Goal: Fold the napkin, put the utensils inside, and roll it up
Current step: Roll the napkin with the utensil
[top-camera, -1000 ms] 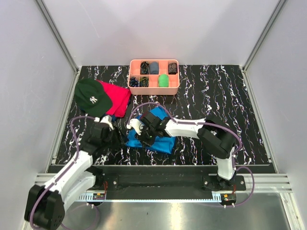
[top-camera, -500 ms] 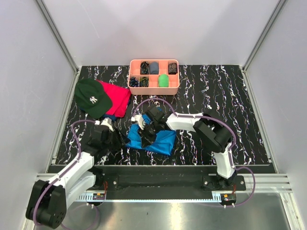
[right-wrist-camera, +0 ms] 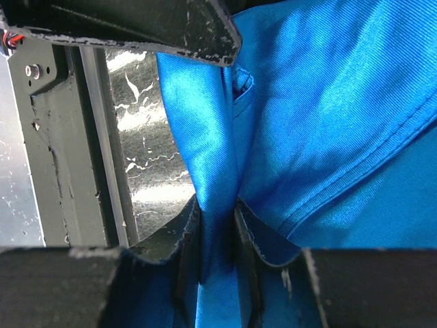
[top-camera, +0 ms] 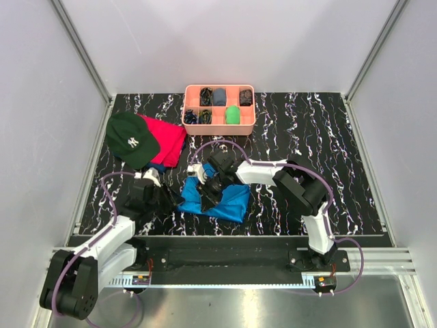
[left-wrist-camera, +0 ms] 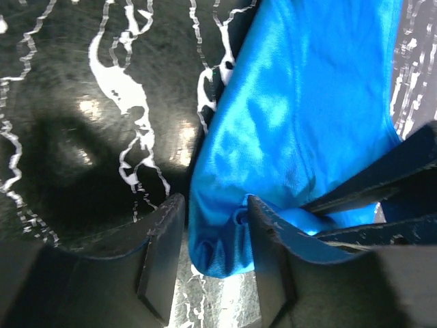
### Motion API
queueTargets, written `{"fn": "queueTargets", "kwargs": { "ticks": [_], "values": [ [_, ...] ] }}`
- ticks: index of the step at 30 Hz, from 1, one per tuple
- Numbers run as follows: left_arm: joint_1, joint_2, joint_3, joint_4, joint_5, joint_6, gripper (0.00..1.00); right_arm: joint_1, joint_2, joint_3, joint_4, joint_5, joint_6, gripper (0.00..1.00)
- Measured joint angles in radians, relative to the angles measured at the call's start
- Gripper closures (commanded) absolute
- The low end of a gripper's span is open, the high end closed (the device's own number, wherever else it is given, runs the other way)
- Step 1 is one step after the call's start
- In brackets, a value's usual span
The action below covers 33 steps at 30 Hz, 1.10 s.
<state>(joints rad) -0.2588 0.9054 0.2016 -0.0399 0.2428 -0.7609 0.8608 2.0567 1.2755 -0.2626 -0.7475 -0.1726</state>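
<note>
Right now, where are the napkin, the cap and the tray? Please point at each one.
napkin (top-camera: 232, 203), top view, on its flat right part.
cap (top-camera: 130, 139), top view, on the crown by the white logo.
tray (top-camera: 218, 128), top view, on its near wall.

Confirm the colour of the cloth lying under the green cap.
The cloth is red; the top external view shows it best.

black white-veined table (top-camera: 341, 150), pink tray (top-camera: 220, 130) at back, red cloth (top-camera: 171, 140) left, blue napkin (top-camera: 232, 201) near front
</note>
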Motion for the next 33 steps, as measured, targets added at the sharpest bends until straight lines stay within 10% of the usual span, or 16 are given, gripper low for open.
{"fn": "queueTargets", "kwargs": {
  "ticks": [11, 22, 33],
  "values": [
    [0.004, 0.068, -0.027, 0.080, 0.050, 0.000, 0.99, -0.004, 0.005, 0.010, -0.017, -0.006, 0.014, 0.64],
    [0.005, 0.221, 0.062, 0.087, 0.110, 0.047, 1.00, -0.002, -0.042, 0.039, -0.085, 0.105, 0.050, 0.27],
    [0.005, 0.281, 0.101, 0.076, 0.144, 0.061, 1.00, 0.129, -0.313, -0.121, -0.050, 0.541, 0.006, 0.20]
  ]
}}
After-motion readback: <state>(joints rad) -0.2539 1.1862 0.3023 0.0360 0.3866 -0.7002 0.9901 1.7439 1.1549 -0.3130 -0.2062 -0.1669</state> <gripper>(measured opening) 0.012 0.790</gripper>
